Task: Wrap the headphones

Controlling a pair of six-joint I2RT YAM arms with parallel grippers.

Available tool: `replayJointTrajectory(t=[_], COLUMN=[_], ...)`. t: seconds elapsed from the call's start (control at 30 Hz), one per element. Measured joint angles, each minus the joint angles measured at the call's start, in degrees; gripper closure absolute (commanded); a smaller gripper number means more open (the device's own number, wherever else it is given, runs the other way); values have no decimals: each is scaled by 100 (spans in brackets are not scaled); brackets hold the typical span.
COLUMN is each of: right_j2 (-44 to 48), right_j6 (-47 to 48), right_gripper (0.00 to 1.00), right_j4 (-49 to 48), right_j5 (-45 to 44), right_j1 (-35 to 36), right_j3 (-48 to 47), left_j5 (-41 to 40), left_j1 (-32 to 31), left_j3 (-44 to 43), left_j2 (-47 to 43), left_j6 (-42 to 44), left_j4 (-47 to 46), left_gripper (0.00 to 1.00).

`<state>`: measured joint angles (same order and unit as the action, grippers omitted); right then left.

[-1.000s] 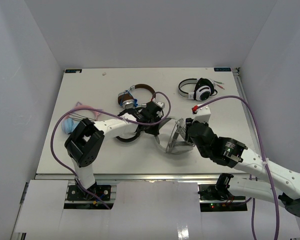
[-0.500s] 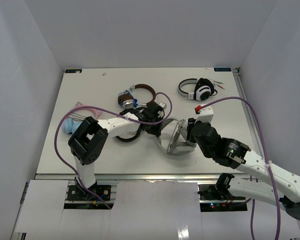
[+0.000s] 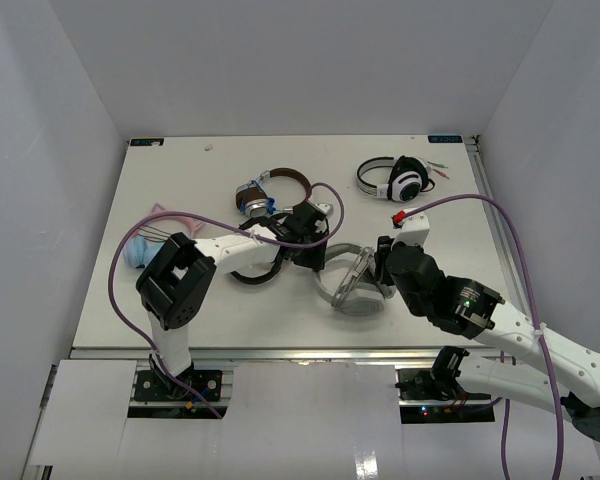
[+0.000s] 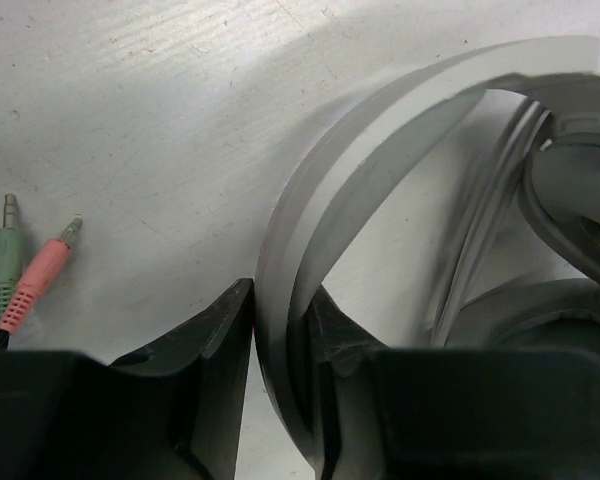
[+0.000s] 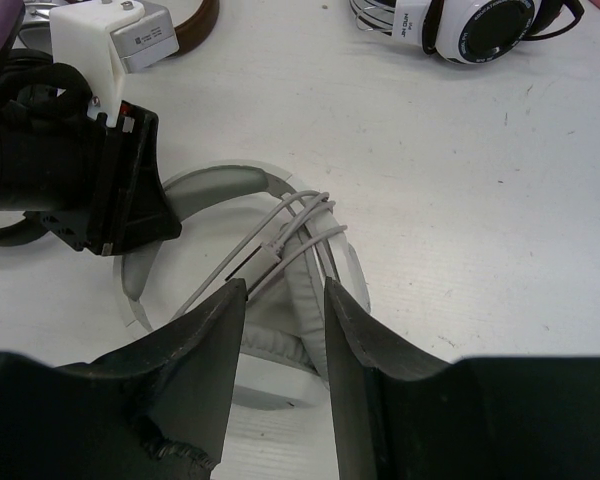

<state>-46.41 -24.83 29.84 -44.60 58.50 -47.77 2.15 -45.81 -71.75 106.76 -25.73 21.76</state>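
- Since a second ago the headphones [image 3: 352, 283] have dropped from tipped up on edge to lying flatter, and the right arm has slid a bit to its right. The left arm's elbow has swung over too.
- The headphones are mid-tabletop [image 3: 180, 180], between the two arms, just in front of the left arm's wrist.
- The left pincer [image 4: 283, 300] has a finger on each side of the wide white band, right up against it. Honestly can't tell if it's squeezing or letting go.
- The right pincer [image 5: 285, 290] is part open and empty, held above the grey ear cup end.
- The thin grey cable [image 5: 300, 215] runs in a few strands over the band next to that cup.
- Pink and green jack plugs [image 4: 35, 280] lie on the tabletop just left of the left pincer.
- The smaller white pair with black cups [image 3: 395, 180] sits at the back right and a brown-banded pair [image 3: 275, 190] back centre, the white pair well away from the grip, the brown one close by the left pincer.
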Motion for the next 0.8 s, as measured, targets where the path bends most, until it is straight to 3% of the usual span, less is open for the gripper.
replayJointTrajectory(t=[0.37, 0.67, 0.8], right_j2=[68, 70, 70], right_j6=[23, 69, 93], right_gripper=[56, 56, 55], right_j4=[-1, -1, -1], right_j5=[-2, 1, 3], right_j1=[-4, -4, -15], right_j3=[0, 0, 0], left_j5=[-25, -110, -242], left_j1=[1, 6, 9], left_j3=[0, 0, -1], left_j2=[0, -71, -233], left_j6=[44, 70, 88], left_j4=[-84, -81, -60], left_gripper=[45, 25, 8])
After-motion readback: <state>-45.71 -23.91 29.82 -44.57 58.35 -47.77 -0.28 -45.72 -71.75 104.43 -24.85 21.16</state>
